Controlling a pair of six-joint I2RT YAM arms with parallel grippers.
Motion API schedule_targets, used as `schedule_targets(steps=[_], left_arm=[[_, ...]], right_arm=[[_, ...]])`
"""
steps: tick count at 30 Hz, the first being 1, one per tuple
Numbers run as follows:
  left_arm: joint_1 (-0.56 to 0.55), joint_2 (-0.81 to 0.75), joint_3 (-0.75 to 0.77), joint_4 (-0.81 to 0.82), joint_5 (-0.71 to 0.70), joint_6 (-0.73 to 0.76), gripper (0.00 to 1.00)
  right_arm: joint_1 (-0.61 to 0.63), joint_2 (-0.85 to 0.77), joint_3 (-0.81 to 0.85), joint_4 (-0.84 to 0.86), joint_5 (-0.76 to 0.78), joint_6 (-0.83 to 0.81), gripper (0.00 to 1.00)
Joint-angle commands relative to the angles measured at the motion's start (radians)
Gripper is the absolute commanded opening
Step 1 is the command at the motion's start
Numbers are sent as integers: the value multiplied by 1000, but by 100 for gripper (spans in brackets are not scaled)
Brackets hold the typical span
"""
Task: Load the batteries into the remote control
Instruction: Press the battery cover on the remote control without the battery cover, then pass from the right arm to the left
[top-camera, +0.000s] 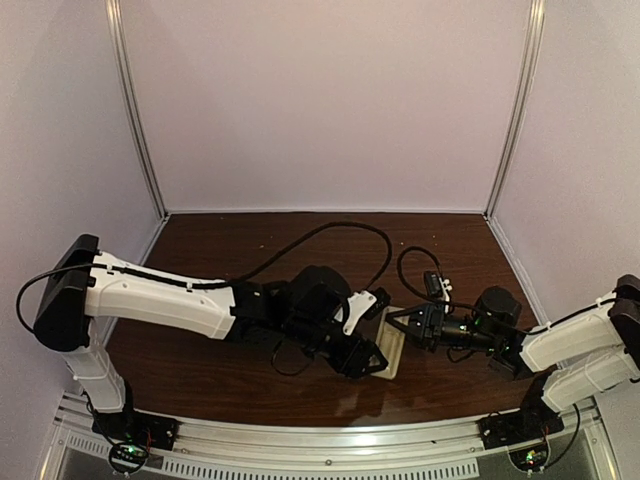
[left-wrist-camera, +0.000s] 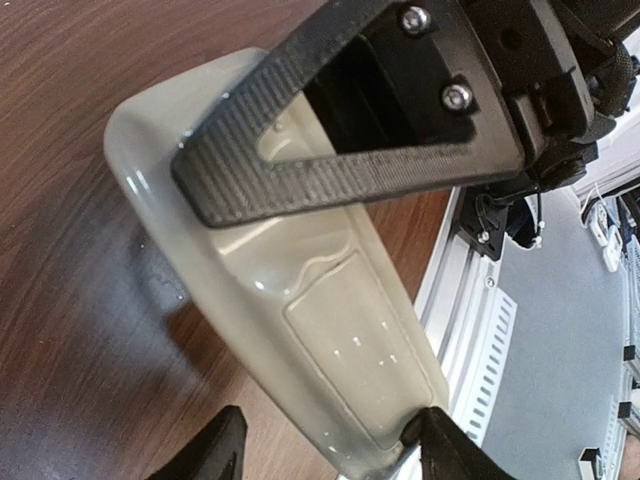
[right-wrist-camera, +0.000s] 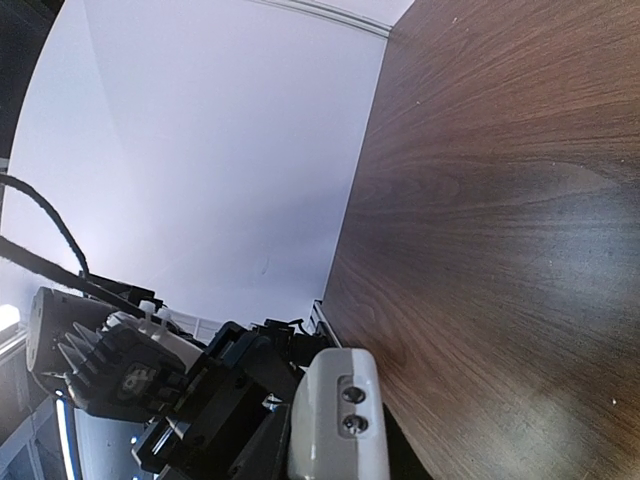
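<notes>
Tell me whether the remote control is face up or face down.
Face down. In the left wrist view the remote control shows its smooth pale beige back uppermost, held above the table, with no screen or buttons visible.

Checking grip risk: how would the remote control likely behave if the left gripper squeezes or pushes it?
The remote control looks stiff: a moulded shell, no sag. Its glossy, rounded back catches highlights, so a grip may well slip. Held by the grippers above the wooden table, it would probably slide rather than roll or tip.
</notes>
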Motion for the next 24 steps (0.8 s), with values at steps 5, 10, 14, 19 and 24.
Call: schedule_targets(steps=[5,10,14,19,24], left_arm=[[-8,-131,-101,27,-145,-22,82],[-12,-171,-98,48,-173,-9,97],[-31,-148,-62,53,-210,1,97],[-38,-73,26,32,-271,-19,97],[-42,26,141,-68,-326,-49,97]], right_arm=[[0,-146,92,-148,74,-59,0],[0,-251,140,-441,181,-165,0],[2,-268,183,-549,228,-196,0],[8,-257,190,-552,250,-187,1],[17,-256,201,-569,274,-182,1]])
